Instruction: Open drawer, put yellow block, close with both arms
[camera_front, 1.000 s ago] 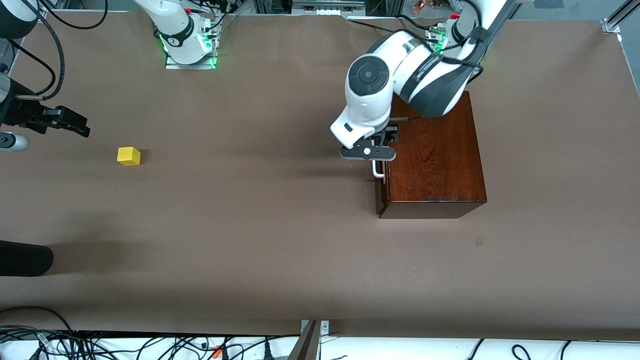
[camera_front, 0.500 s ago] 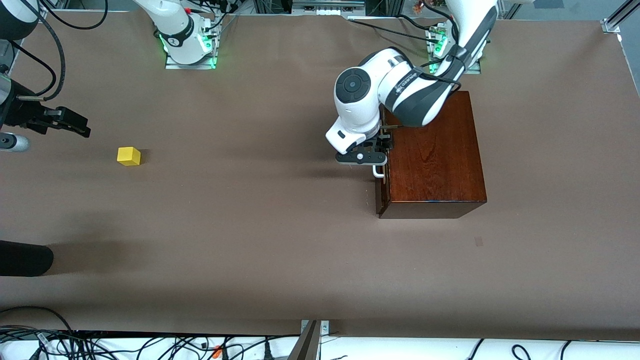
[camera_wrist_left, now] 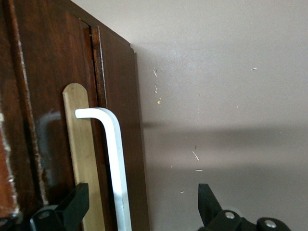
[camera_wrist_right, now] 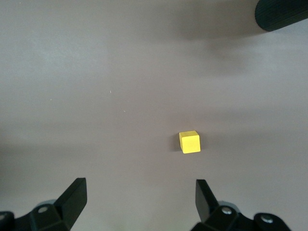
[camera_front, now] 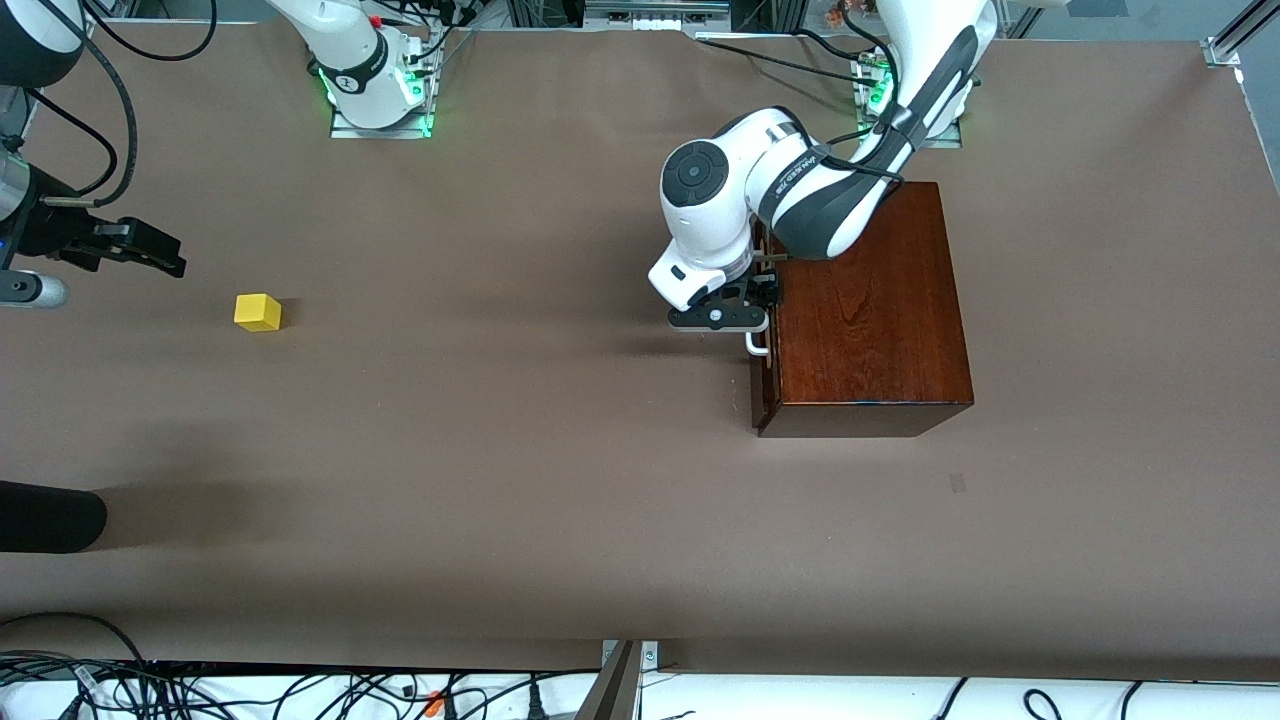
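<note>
The dark reddish-brown wooden box [camera_front: 870, 310] stands toward the left arm's end of the table. Its drawer front [camera_wrist_left: 118, 82] looks shut, and the white U-shaped handle [camera_front: 757, 345] faces the right arm's end. My left gripper [camera_front: 750, 322] is open at the handle. In the left wrist view [camera_wrist_left: 142, 207] the handle bar [camera_wrist_left: 117, 163] runs between its two fingers, untouched. The yellow block [camera_front: 258, 312] lies on the table at the right arm's end. My right gripper [camera_front: 150, 255] is open and empty in the air beside it. The right wrist view shows the block [camera_wrist_right: 189, 142] ahead of the open fingers [camera_wrist_right: 139, 197].
A black cylindrical object [camera_front: 50, 515] lies at the table's edge at the right arm's end, nearer the front camera than the block, and also shows in the right wrist view [camera_wrist_right: 281, 14]. Cables lie along the near edge [camera_front: 300, 690]. The brown table [camera_front: 500, 420] spreads between block and box.
My left arm has come down and its gripper has settled around the drawer handle. The right gripper has barely moved. Block and box are unmoved.
</note>
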Tool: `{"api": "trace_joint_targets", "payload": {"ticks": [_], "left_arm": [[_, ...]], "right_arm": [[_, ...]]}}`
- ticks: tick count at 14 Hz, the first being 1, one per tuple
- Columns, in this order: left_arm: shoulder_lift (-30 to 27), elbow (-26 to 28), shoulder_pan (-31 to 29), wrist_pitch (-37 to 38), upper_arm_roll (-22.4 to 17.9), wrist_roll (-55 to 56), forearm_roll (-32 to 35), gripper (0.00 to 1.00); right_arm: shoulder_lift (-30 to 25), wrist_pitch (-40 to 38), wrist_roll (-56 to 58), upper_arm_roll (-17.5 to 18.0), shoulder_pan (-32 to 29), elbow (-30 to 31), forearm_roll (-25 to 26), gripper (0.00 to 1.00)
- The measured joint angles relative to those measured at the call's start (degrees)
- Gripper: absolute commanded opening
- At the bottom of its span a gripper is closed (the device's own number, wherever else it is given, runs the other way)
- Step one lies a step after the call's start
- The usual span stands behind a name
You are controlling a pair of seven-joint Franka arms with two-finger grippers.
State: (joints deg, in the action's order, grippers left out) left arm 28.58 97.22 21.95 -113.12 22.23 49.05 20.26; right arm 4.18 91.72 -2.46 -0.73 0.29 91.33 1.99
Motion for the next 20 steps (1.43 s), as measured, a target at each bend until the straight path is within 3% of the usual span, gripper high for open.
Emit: {"api": "trace_joint_targets", "payload": {"ticks": [20], "left_arm": [[3.38, 0.21, 1.59, -3.20, -0.10, 5.45, 1.61, 1.00]], "right_arm": [[0.00, 0.82, 0.00, 0.01, 0.12, -0.02, 0.00, 1.00]]}}
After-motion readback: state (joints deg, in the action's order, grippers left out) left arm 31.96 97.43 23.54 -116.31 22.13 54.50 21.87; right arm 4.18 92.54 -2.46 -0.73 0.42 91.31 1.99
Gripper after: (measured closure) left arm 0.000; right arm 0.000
